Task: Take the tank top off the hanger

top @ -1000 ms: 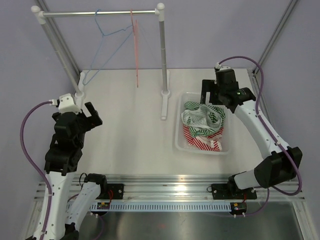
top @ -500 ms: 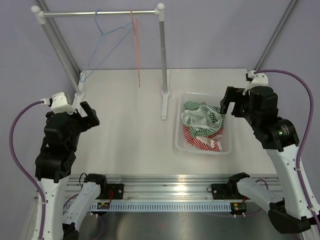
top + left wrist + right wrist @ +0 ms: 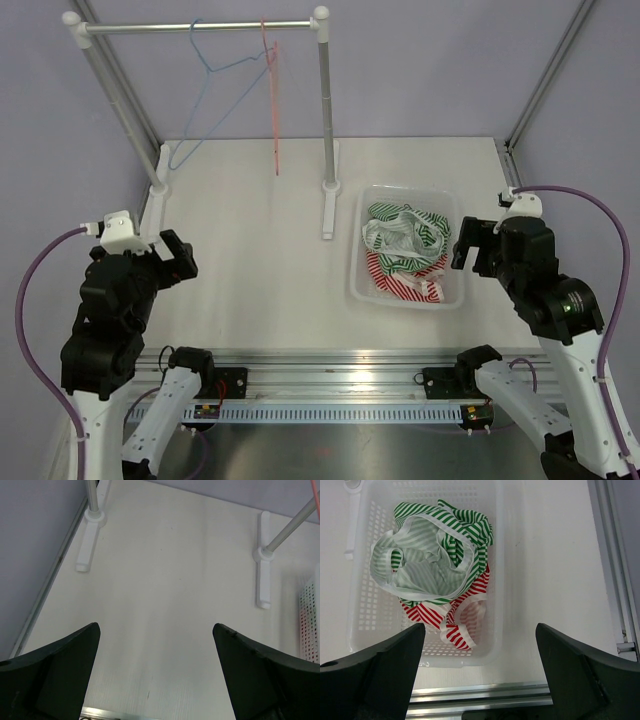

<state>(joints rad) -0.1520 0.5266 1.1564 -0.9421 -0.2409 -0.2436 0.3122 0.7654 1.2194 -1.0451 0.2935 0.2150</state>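
A green-striped tank top (image 3: 405, 228) and a red-striped one (image 3: 400, 275) lie in the white basket (image 3: 355, 280); both show in the right wrist view, the green one (image 3: 440, 545) and the red one (image 3: 450, 617). A bare blue hanger (image 3: 205, 95) and a bare red hanger (image 3: 272, 90) hang on the rail (image 3: 200, 27). My left gripper (image 3: 172, 252) is open and empty over the table at the left (image 3: 156, 645). My right gripper (image 3: 470, 245) is open and empty, above the basket's near right corner (image 3: 480, 645).
The rack's right post (image 3: 326, 120) and its foot (image 3: 328, 205) stand just left of the basket; its left post foot (image 3: 158, 180) is at the far left. An aluminium rail (image 3: 340, 365) runs along the table's near edge. Frame struts rise at the back corners.
Both arms have drawn back towards the near edge. The right gripper has moved from over the basket's far side to its near right side. The hangers have swung slightly.
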